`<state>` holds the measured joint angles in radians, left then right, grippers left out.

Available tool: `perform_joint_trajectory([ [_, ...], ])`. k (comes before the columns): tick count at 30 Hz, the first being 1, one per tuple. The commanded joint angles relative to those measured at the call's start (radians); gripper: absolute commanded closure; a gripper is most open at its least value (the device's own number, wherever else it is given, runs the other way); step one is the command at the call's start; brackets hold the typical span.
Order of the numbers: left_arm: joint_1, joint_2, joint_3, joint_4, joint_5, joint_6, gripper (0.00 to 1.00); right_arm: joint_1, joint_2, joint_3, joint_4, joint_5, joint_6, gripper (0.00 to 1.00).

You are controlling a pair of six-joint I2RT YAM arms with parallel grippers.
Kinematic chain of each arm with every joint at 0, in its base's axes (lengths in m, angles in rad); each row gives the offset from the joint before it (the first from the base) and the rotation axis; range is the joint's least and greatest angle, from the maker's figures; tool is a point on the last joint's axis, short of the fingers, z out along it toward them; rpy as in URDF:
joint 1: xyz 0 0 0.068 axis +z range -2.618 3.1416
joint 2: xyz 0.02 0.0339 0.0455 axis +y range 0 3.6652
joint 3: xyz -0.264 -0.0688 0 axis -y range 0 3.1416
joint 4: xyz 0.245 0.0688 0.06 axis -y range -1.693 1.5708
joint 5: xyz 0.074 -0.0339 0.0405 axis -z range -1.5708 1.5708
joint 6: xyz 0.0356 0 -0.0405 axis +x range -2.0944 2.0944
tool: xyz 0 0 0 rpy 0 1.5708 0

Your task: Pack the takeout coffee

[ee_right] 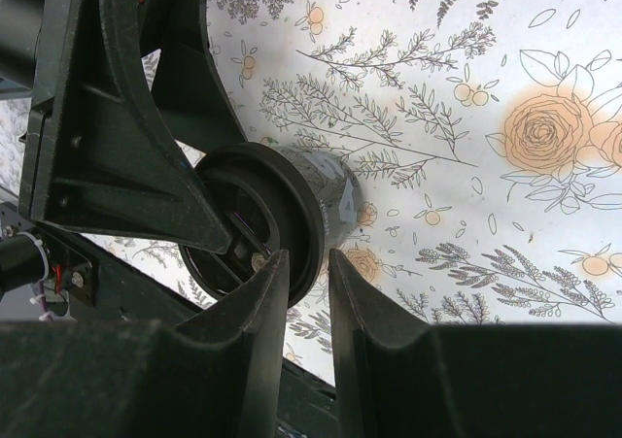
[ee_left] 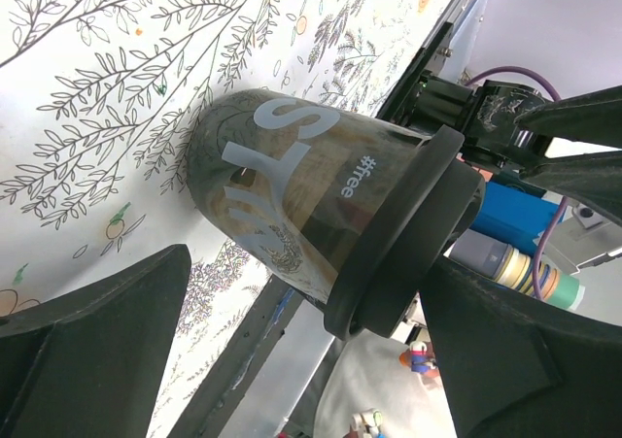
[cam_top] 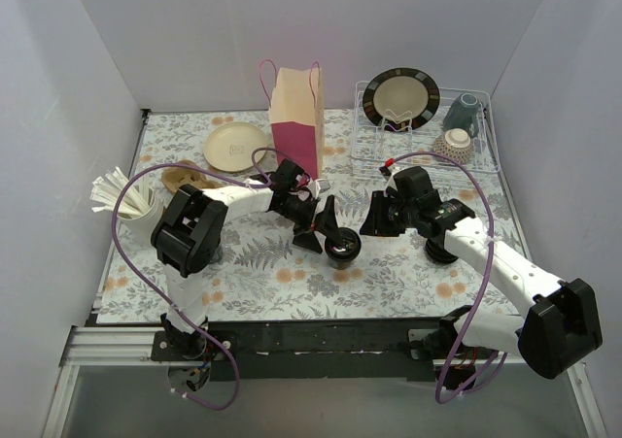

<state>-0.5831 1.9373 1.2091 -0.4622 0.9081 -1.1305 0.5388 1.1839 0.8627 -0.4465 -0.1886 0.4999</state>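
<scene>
**Top external view.** The takeout coffee (cam_top: 343, 250), a small black disposable cup with a round black plastic lid, stands upright on the floral-patterned table (cam_top: 243, 268), near its middle. The left end effector (cam_top: 326, 232) sits just beside the cup on its left, fingers spread. The right end effector (cam_top: 377, 219) is near the cup on its right and apart from it. A tall paper bag with a pink lower half and purple handles (cam_top: 297, 117) stands upright behind the cup, well apart from it. A cream round plate (cam_top: 235, 147) lies left of the bag. A white wire dish rack (cam_top: 428, 151) stands at the far right.

**Left wrist view.** The takeout coffee (ee_left: 292, 195) rests base-down on the table (ee_left: 97, 88), white lettering on its side, and the lid (ee_left: 408, 234) is seated on its rim. The left end effector (ee_left: 306, 261) has its jaws wide apart, one black finger (ee_left: 97, 351) on each side of the cup. Cloth shows between the cup body and one finger. Whether the other finger touches the lid cannot be told.

**Right wrist view.** The right end effector (ee_right: 309, 263) has its jaws a narrow gap apart, with bare cloth showing between them and nothing gripped. Its tips point at the lid (ee_right: 243, 215) of the takeout coffee (ee_right: 330, 181). They do not touch the rim.
</scene>
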Motion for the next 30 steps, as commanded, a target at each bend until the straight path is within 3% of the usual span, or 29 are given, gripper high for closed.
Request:
perform_joint_trajectory([
  [1, 0.002, -0.006, -0.023, -0.052, -0.133, 0.035, 0.02, 0.003, -0.021, 0.010, 0.003, -0.014, -0.021, 0.69],
  [30, 0.002, -0.196, -0.039, -0.013, -0.133, -0.063, 0.05, 0.004, -0.015, 0.048, -0.043, -0.020, -0.041, 0.68],
])
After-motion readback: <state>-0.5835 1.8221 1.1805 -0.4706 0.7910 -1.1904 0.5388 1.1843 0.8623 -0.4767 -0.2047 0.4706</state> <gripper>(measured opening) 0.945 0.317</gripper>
